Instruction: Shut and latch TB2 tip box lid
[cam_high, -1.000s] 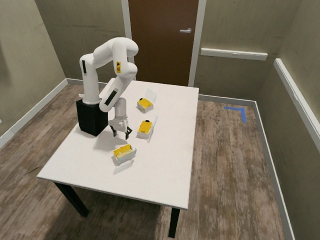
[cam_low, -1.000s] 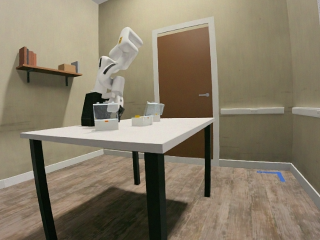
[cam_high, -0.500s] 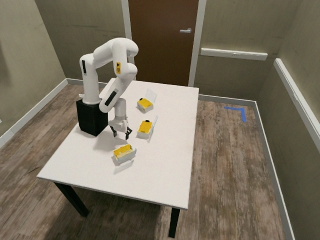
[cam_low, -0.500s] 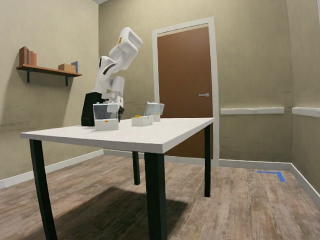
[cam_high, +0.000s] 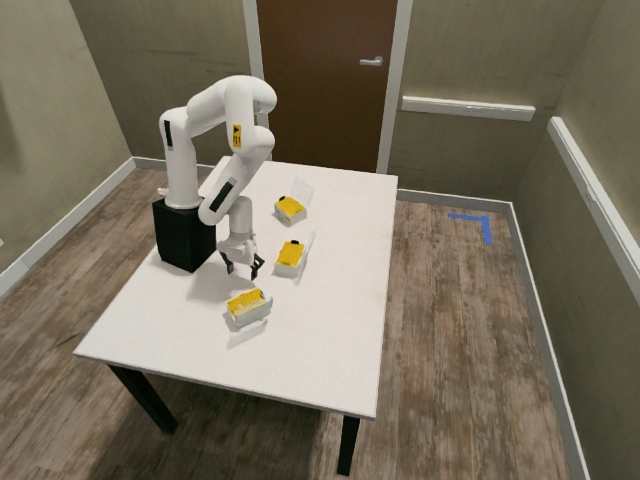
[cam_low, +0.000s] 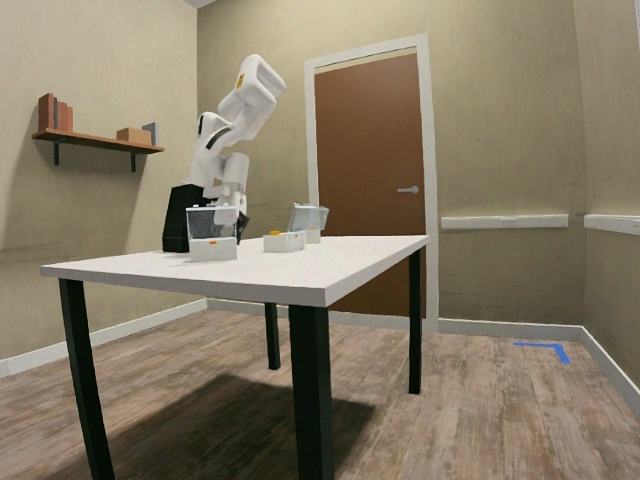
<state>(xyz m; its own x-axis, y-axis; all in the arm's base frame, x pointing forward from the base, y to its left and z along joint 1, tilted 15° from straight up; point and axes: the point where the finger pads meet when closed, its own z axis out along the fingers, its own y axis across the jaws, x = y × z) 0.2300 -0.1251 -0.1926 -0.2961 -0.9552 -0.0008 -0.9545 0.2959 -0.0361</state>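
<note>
White table [cam_high: 330,361] on dark legs, carrying a black pedestal [cam_high: 175,248] from which a white seven-joint arm [cam_high: 227,108] folds over and down. Gripper [cam_high: 241,267]: fingers spread to full width, nothing between them, pointing downward just above the table top, between the pedestal and the middle box. Three tip boxes with yellow tip racks, arranged in a loose row running away from the near table edge: far tip box [cam_high: 290,209], nearest the door; middle tip box [cam_high: 288,258], just right of the gripper in the top view; near tip box [cam_high: 248,306], below the gripper in the same view. All three stand flat with clear lids raised; the near box's lid [cam_low: 210,223] stands upright in the exterior view. Box labels are too small to read, so which one is TB2 cannot be told. Surroundings: brown door [cam_high: 325,82], wall shelf [cam_low: 95,140], blue floor mark [cam_high: 478,223].
</note>
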